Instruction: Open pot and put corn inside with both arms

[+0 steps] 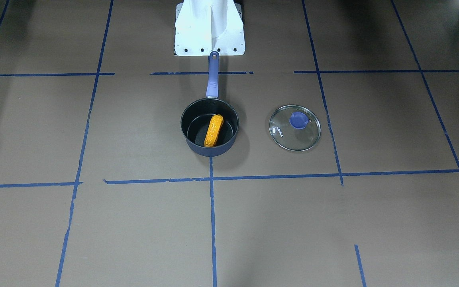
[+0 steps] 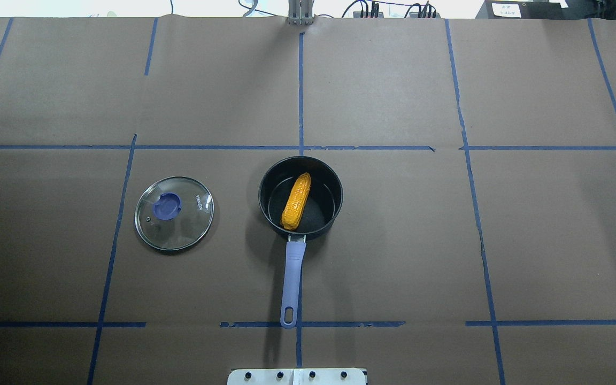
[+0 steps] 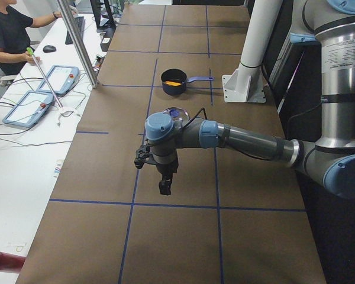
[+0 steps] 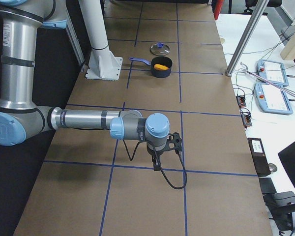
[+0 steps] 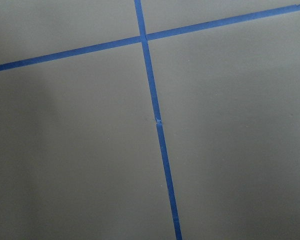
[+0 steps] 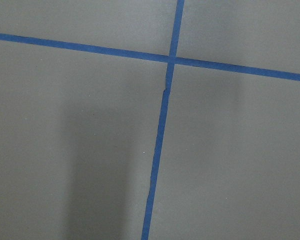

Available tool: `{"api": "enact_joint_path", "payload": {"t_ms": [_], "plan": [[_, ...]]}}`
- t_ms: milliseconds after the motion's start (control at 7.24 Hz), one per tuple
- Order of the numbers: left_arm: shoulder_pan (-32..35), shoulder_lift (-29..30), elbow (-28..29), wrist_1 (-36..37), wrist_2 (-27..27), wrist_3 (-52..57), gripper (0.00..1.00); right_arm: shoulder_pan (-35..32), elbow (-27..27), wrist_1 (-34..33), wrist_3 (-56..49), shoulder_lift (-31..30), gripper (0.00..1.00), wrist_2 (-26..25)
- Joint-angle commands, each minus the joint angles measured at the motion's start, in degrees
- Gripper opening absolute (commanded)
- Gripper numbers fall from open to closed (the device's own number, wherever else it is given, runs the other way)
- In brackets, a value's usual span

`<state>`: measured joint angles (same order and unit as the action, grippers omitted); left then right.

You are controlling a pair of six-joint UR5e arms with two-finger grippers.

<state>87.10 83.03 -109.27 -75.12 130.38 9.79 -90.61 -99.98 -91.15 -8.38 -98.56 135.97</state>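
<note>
The dark navy pot [image 2: 329,184] stands open at the table's middle, its purple-blue handle [image 2: 292,278] pointing toward the robot's base. The orange-yellow corn [image 2: 296,201] lies inside the pot, also seen in the front view [image 1: 213,130]. The glass lid [image 2: 174,213] with a blue knob lies flat on the table to the pot's left in the overhead view. My left gripper [image 3: 164,187] hangs over the table's left end, far from the pot. My right gripper [image 4: 157,165] hangs over the right end. Both show only in side views, so I cannot tell if they are open or shut.
Brown paper with blue tape lines covers the table [image 2: 447,240]. The white central stand [image 1: 209,28] is behind the pot's handle. Operators' desks with teach pendants [image 4: 273,91] lie beyond the far table edge. A person [image 3: 6,35] sits there.
</note>
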Motion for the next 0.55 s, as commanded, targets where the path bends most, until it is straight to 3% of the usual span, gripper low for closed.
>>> {"api": "enact_joint_path", "payload": {"t_ms": [0, 415], "plan": [[0.0, -0.5, -0.8, -0.1, 0.7, 0.3, 1.00, 0.1, 0.4, 0.1, 0.1, 0.4, 1.00, 0.3], [-0.2, -0.1, -1.1, -1.4, 3.2, 0.4, 1.00, 0.2, 0.1, 0.5, 0.8, 0.7, 1.00, 0.2]]}}
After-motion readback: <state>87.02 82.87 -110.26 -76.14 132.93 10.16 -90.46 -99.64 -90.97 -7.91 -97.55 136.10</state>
